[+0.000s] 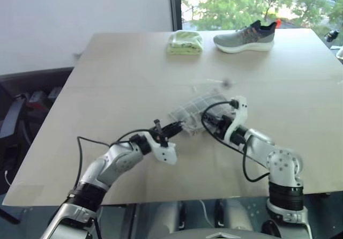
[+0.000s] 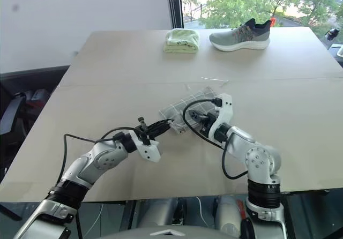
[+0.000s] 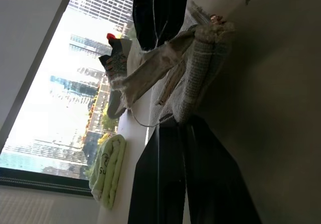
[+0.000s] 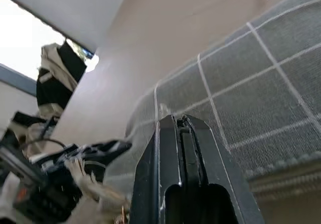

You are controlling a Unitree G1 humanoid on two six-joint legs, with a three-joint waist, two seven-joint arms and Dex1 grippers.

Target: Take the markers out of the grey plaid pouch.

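Opening step, as I judge it: the left claw (image 1: 174,126) is clenched on the near edge of the flat grey plaid fabric pouch (image 1: 199,106) at the table's (image 1: 107,89) centre. The right claw (image 4: 181,128) is pressed closed against the pouch; whether it pinches fabric I cannot tell. No markers show; next, spread the mouth. At twelve o'clock lie a folded pale green cloth (image 1: 185,41) and a grey sneaker (image 1: 245,37). No readable writing.

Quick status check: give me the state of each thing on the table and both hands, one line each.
Grey plaid pouch: flat on table, near edge pinched.
Left hand: shut on the pouch edge.
Right hand: shut, at the pouch fabric.
Green cloth: folded, far side.
Shoe: upright, far side.
Markers: unseen.
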